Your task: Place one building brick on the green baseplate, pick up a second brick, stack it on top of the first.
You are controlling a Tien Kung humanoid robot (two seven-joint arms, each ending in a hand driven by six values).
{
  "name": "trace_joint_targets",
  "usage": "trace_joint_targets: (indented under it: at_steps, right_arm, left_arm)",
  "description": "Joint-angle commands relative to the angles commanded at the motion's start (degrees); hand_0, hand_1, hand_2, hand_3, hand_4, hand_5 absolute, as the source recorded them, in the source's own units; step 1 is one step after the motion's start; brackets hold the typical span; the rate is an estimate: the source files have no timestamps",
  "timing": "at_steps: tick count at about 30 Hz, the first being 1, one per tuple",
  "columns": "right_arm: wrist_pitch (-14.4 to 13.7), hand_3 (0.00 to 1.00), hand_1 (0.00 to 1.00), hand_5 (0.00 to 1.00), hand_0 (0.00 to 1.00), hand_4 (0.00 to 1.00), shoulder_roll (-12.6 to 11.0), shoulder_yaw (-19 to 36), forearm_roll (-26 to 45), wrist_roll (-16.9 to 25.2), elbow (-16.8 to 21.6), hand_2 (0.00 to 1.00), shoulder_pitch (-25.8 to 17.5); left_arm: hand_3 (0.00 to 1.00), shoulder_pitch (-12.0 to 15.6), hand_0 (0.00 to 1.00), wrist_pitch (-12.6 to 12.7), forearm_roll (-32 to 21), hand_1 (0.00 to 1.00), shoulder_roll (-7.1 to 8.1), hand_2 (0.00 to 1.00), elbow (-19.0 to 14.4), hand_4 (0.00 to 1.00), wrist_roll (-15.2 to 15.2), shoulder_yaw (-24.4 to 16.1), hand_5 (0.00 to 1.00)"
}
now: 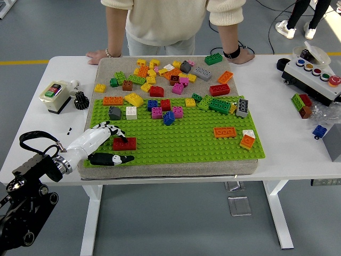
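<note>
Left hand: your left hand lies low at the near-left corner of the green baseplate, fingers loosely spread and gripping nothing.
Fingertips: the upper fingers reach to just beside the red brick's left end; you cannot tell from here whether they touch it. The thumb stretches along the baseplate's near edge, below the brick.
Red brick: the red brick sits flat on the baseplate, studs up, nothing stacked on it.
Loose bricks: the pile of mixed bricks covers the grey mat beyond the baseplate, with a row along the baseplate's far edge.
Other bricks on the plate: an orange brick lies near the right side, well apart from your hand.
Person: you have a person standing at the far side, with a hand resting on the white table.
</note>
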Motion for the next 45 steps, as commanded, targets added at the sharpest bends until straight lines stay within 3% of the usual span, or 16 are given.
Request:
trace_joint_targets:
  at_steps: [15,20,22,28,45]
  right_arm:
    - [0.05,0.595,0.666,0.498,0.743,0.919,0.04,-0.42,0.28,0.00,0.00,0.715,-0.05]
    - [0.09,0.595,0.666,0.498,0.743,0.919,-0.03,-0.27,0.31,-0.03,0.00,0.715,0.03]
    - [0.14,0.595,0.666,0.499,0.739,0.920,-0.06,-0.18,0.28,-0.03,0.00,0.716,0.00]
    - [0.12,0.596,0.666,0.499,0.740,0.920,0.00,-0.20,0.39,0.17,0.00,0.717,-0.03]
    - [0.68,0.597,0.666,0.501,0.742,0.921,-0.26,0.06,0.71,-0.36,0.00,0.714,0.27]
  left_arm:
    - [0.602,-0.25,0.998,0.81,0.00,0.901,-0.45,0.808,1.57,0.998,0.01,0.14,0.769]
    - [0.602,-0.04,0.998,0.18,0.00,0.901,-0.25,0.808,-0.51,0.998,-0.05,-0.54,0.769]
    - [0.602,0.07,0.998,-0.23,0.00,0.894,0.07,0.799,-3.12,0.998,-0.05,-1.28,0.767]
    - [0.601,-0.57,0.998,-0.92,0.00,0.882,0.34,0.787,-6.89,0.998,0.06,-1.87,0.765]
    - [0.663,-4.54,0.998,0.47,0.00,0.810,0.43,0.733,-5.98,0.998,0.37,-2.08,0.768]
